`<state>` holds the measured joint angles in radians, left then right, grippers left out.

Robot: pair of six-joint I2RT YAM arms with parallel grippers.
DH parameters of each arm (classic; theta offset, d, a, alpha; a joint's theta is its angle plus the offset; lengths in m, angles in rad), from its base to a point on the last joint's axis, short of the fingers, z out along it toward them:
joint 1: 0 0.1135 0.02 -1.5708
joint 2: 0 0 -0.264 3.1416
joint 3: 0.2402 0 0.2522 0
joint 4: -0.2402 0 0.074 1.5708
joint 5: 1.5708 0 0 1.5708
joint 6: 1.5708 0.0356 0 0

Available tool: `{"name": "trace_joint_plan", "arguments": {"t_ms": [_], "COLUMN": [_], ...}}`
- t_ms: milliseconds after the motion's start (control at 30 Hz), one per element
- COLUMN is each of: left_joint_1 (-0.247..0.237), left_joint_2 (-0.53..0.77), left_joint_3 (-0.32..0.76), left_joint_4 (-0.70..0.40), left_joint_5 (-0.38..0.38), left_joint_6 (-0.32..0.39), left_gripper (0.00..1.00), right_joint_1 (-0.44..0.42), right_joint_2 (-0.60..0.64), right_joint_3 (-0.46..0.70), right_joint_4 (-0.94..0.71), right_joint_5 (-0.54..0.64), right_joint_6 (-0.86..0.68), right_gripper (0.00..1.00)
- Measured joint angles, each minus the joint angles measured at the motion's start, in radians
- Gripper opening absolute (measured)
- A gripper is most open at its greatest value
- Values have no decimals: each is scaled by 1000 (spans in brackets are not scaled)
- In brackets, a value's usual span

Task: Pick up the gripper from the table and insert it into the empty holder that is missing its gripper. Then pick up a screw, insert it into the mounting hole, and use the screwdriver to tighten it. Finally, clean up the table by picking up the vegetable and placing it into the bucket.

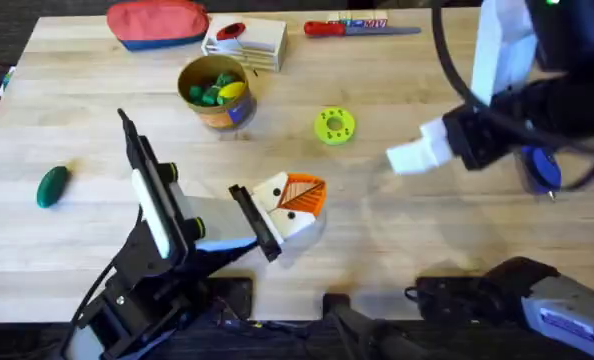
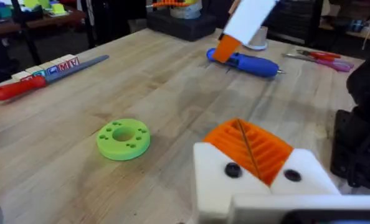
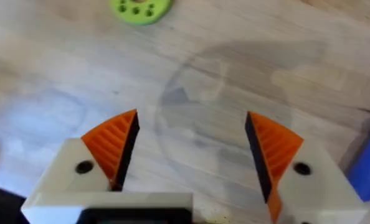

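Screwdriver pick-up looks to be the step in hand, judging from where your arms sit. The right pincer (image 1: 402, 158) hovers above bare planks of the pale wooden butcher-block counter (image 1: 427, 260), its white fingers with orange ribbed pads (image 3: 113, 146) spread wide apart and holding nothing. The thick bright-blue cylindrical screwdriver (image 1: 543, 168) lies flat on the counter just beside that arm, on the side away from the middle.

To do this well:
- Swing the pincer over the fat blue barrel and turn the wrist so the pads cross it, not run along it.
- Come down with the jaws fully apart. The barrel is round and will likely roll if one pad touches first.
- Grip near the barrel's middle so the tip stays steady for the screw.

The left pincer (image 1: 295, 200) hovers near the counter's middle with its pads pressed together. The orange wedge and the white holder are its own pads and fingers, not things held between them.

The small dark-green oval toy vegetable (image 1: 52, 185) lies far out on the left, well apart from the round yellow-tan bucket (image 1: 222, 115).
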<state>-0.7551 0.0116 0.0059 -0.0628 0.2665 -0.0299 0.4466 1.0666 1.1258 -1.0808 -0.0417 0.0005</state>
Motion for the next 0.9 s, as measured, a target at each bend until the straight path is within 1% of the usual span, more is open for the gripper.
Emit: {"name": "trace_joint_plan", "arguments": {"t_ms": [133,267,367,467,600,667,800,900], "left_joint_1": [0,0,0,0,0,0,0,0], "left_joint_2": [0,0,0,0,0,0,0,0], "left_joint_3": [0,0,0,0,0,0,0,0], "left_joint_4": [0,0,0,0,0,0,0,0], "left_joint_5": [0,0,0,0,0,0,0,0], "left_joint_6": [0,0,0,0,0,0,0,0], "left_gripper": [5,5,5,5,5,5,5,5], "right_joint_1": [-213,-421,-558,-674,-798,-841,-906,-942], "right_joint_2": [113,200,247,279,298,304,329,368], "right_joint_3": [-2,-3,-3,-3,-3,-3,-3,-3], "right_joint_4": [44,114,156,190,236,255,288,332], "right_joint_5": [4,22,84,155,208,220,233,229], "right_joint_6": [-6,-57,-85,-114,-206,-270,-428,-502], "right_gripper": [991,991,991,991,991,991,991,991]}}
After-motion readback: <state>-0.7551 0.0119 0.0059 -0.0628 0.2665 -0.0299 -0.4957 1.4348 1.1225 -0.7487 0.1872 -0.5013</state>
